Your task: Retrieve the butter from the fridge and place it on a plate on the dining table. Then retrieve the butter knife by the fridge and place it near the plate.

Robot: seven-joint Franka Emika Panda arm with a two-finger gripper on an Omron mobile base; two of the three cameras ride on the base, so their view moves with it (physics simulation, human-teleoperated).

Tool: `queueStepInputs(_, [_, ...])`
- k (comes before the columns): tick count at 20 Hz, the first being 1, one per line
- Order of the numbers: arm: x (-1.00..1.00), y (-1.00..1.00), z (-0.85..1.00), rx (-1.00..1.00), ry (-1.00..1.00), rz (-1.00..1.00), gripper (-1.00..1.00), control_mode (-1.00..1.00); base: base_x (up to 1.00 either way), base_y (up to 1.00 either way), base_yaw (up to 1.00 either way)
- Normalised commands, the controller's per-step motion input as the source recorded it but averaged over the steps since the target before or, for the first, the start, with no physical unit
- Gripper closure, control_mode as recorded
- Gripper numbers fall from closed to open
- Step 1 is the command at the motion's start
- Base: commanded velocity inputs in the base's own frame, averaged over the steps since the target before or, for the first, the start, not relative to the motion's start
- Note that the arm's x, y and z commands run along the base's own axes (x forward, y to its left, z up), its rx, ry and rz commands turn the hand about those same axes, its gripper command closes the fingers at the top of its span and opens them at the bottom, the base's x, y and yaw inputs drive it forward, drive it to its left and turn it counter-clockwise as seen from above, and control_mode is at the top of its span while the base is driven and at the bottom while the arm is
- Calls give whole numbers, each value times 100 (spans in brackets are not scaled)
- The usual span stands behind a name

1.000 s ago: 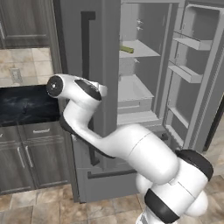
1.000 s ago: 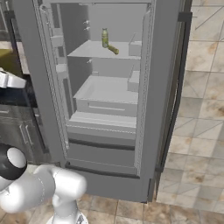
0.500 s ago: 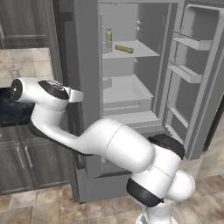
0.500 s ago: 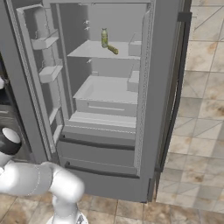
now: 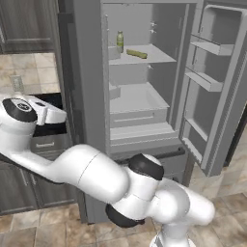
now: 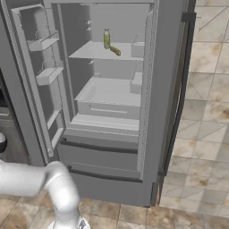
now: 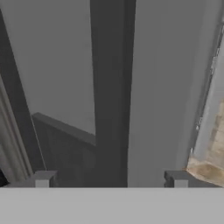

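While claw (image 7: pixel 109 180) gapes empty, butter (image 5: pixel 136 53) on fridge (image 5: pixel 144 111) shelf, well apart.

Inside the open fridge (image 5: pixel 91 72), an upper shelf (image 5: pixel 144 58) is carrying the butter (image 5: pixel 136 53), lying flat, and an upright pale green bottle (image 5: pixel 119 41) standing near it, toward the back. In the right base view, the butter (image 6: pixel 115 50) is lying just beside the bottle (image 6: pixel 106 38) on the same shelf (image 6: pixel 89 53).
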Motion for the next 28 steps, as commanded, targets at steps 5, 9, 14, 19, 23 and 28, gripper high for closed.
queueStepInputs(5, [-100, -25, -33, -3, 8, -16, -100, -100, 0, 0, 0])
queueStepInputs(9, [-100, -74, -52, 0, 2, -9, -100, -100, 0, 0, 0])
queueStepInputs(14, [-100, -97, -2, 15, -1, -9, -100, -100, 0, 0, 0])
queueStepInputs(19, [-100, -100, 0, 33, -8, 0, -100, -100, 0, 0, 0])
queueStepInputs(23, [-100, -100, -6, 48, -10, 15, -100, -100, 0, 0, 0])
queueStepInputs(28, [-53, -100, 0, 66, -5, 22, -100, -100, 0, 0, 0])
